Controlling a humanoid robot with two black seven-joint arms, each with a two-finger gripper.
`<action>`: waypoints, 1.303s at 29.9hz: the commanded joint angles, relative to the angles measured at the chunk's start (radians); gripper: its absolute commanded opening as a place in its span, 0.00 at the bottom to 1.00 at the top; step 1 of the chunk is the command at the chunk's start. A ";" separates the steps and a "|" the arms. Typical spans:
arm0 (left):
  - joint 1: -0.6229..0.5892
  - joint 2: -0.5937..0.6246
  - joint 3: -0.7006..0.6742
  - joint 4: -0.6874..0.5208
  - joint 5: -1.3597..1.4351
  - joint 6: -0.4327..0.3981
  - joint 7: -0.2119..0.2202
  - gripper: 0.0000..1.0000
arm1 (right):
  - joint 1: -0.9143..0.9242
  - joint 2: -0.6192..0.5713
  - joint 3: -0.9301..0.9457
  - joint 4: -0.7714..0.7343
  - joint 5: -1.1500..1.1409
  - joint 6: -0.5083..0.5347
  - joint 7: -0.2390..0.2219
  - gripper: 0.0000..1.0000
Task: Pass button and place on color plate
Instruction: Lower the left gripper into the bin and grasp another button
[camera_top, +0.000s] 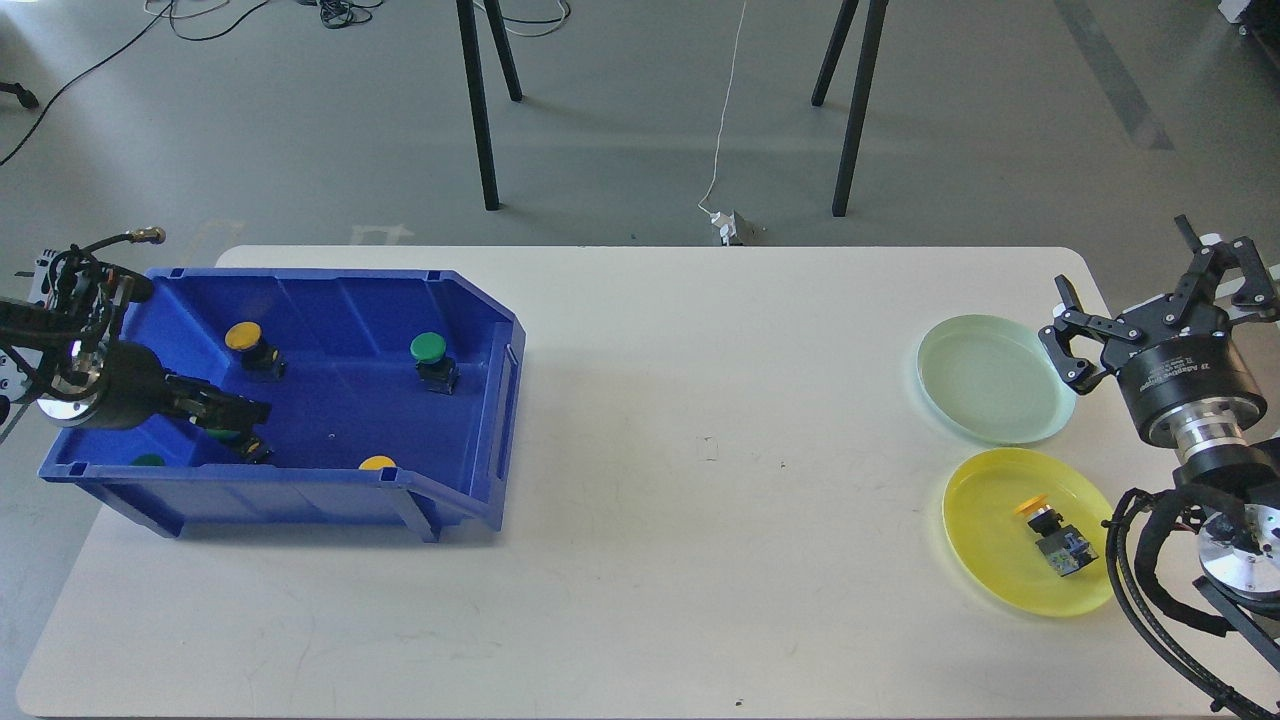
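A blue bin (500, 370) at the left holds loose buttons: a yellow one (243, 338), a green one (429, 350), and a yellow cap (377, 463) and a green cap (148, 461) by the front wall. My left gripper (245, 411) is low inside the bin, right over a green button (255, 448) that it mostly hides; its fingers are too dark to tell apart. A yellow button (1050, 535) lies on its side on the yellow plate (975, 545). My right gripper (1140, 295) is open and empty, raised to the right of the pale green plate (995, 378).
The white table (700, 450) runs between the bin and the plates. My right arm's cables and wrist (1200, 500) sit by the yellow plate's right rim. Black stand legs (480, 110) and a white cable are on the floor beyond the table's far edge.
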 joint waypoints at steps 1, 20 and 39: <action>0.025 -0.032 0.000 0.050 -0.002 0.000 0.000 0.84 | -0.011 0.000 0.001 0.001 0.000 0.001 0.000 1.00; 0.036 -0.123 0.000 0.165 -0.014 0.036 0.000 0.77 | -0.032 0.002 0.004 0.004 0.002 0.003 0.005 1.00; 0.051 -0.124 0.005 0.190 -0.005 0.039 0.000 0.20 | -0.039 0.002 0.007 0.004 0.000 0.017 0.006 1.00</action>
